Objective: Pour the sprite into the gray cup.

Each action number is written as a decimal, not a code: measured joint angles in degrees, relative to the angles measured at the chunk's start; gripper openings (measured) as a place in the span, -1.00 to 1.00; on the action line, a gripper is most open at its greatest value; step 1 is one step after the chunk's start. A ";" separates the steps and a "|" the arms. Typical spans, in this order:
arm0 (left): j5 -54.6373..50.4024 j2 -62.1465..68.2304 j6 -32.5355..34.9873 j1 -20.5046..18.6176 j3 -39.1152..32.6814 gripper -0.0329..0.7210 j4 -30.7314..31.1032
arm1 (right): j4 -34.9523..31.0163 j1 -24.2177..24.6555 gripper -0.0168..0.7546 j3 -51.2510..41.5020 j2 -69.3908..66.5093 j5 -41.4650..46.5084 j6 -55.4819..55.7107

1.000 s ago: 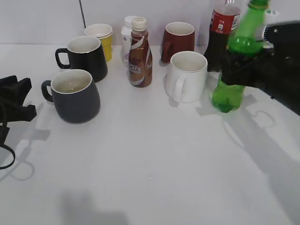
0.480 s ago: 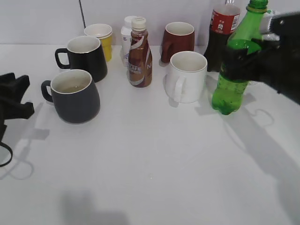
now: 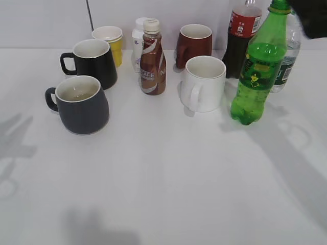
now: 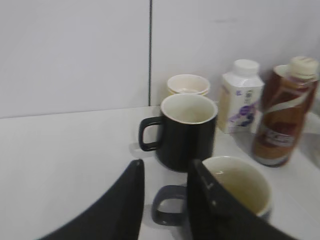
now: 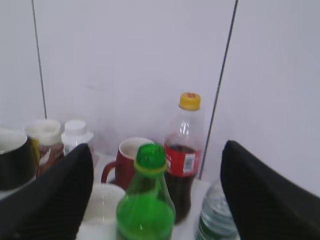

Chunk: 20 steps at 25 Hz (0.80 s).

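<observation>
We're seeing the sprite [image 3: 257,66] standing upright, capped, right of the white mug [image 3: 204,83], gray cup [image 3: 82,103] sitting front left with nothing inside, right gripper [image 5: 155,195] spread wide and empty, drawn up and back from the sprite, left gripper [image 4: 164,200] partly open, raised well away from the cup

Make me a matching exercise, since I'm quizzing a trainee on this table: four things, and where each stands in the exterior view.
Things:
1. sprite
2. gray cup
3. white mug
4. brown coffee bottle

Places:
A. front left, ahead of the black mug
B. far right, in front of the cola bottle
C. centre, between black mug and white mug
D. just left of the sprite

Pairs: 1-B, 2-A, 3-D, 4-C
</observation>
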State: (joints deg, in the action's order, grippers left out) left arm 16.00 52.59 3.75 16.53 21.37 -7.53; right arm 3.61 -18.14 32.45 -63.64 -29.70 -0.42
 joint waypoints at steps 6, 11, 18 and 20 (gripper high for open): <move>-31.31 -17.58 0.00 0.00 9.97 -0.29 4.90 | 2.32 0.00 0.59 0.06 20.37 22.66 0.00; -47.76 -28.60 0.00 0.00 12.03 -0.27 6.28 | 1.22 0.00 0.59 0.06 36.77 44.48 0.00; -67.73 -41.87 0.00 0.00 12.09 0.16 6.28 | -1.55 0.00 0.59 0.13 53.99 81.29 0.00; -72.92 -44.43 0.00 0.00 12.14 0.23 6.28 | -1.62 0.00 0.59 0.13 56.41 89.56 0.00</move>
State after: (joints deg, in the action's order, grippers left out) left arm -56.92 8.16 3.75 16.53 33.51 -1.25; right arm 1.99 -18.14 32.58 -7.22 59.86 -0.42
